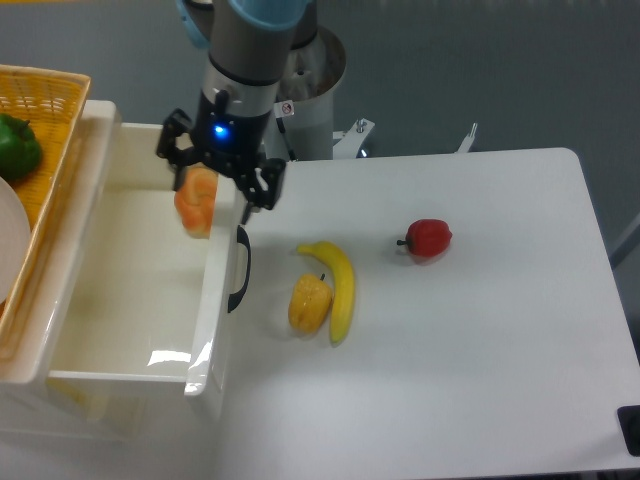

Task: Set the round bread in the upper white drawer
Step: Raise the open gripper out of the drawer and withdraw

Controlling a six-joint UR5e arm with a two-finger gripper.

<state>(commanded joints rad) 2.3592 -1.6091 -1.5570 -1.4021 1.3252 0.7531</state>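
You see a grey cylindrical arm with a light blue ring at the top joint. Its wrist section is darker grey, going to black lower down. A small blue light glows on the black wrist body. The gripper (218, 179) is black, two-fingered, with angular linkage on each side. Behind the arm stands a pale metal round base on a white post, with a small red-and-white sticker on it.
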